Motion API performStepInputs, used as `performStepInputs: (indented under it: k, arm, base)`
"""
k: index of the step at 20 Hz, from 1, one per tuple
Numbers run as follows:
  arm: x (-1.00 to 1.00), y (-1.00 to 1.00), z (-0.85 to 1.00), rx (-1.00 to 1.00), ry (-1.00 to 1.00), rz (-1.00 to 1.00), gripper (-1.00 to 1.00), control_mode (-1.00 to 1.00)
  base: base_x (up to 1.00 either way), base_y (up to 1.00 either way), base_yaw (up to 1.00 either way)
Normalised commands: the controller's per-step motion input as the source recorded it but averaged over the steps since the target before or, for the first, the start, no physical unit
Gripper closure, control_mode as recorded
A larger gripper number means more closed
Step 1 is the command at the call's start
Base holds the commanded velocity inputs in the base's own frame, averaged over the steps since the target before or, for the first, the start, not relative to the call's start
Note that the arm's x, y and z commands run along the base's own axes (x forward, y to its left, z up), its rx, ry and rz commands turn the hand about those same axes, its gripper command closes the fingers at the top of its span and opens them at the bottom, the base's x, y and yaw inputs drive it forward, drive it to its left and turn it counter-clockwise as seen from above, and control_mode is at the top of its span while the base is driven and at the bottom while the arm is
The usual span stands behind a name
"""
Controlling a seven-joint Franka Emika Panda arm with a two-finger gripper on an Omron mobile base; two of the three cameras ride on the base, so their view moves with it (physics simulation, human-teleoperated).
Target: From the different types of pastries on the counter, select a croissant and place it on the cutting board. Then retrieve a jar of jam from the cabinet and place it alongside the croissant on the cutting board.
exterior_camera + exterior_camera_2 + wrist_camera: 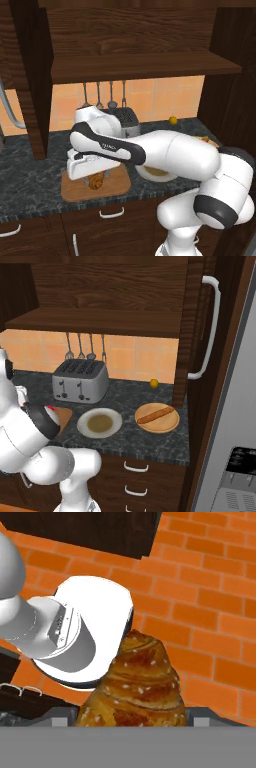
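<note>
Gripper (95, 176) pinches the croissant (96, 182) just above the cutting board (115, 186), left of the white plate (99, 423) (long pastry (157, 415) sits on the round wooden plate (170, 426), far right).

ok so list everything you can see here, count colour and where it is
croissant: 1, golden-brown, in the gripper, at the cutting board
cutting board: 1, light-brown wood, on the counter
toaster: 1, silver, back of the counter
white plate: 1, white with a brownish centre, right of the board
wooden plate: 1, light wood, right of the white plate
long pastry: 1, orange-brown, on the wooden plate
yellow ball: 1, by the wall
utensils: 4, grey, hanging
cabinet: 1, dark brown, above
gripper: 1, white, over the board
</note>
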Motion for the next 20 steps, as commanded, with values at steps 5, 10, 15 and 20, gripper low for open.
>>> performStepInputs:
  k: [5, 10, 15, 20]
  arm:
    - [0.00, 0.01, -0.43, -0.05, -0.12, 0.00, 1.00, -1.00]
    - [0.16, 0.00, -0.35, 0.00, -0.07, 0.00, 1.00, -1.00]
    - [0.57, 0.00, -0.29, 0.01, -0.01, 0.00, 1.00, -1.00]
    - [0.63, 0.05, -0.18, 0.05, 0.00, 0.00, 1.00, -1.00]
  base:
    - [0.00, 0.00, 0.00]
    - [0.00, 0.00, 0.00]
    - [0.00, 0.00, 0.00]
    - [0.00, 0.00, 0.00]
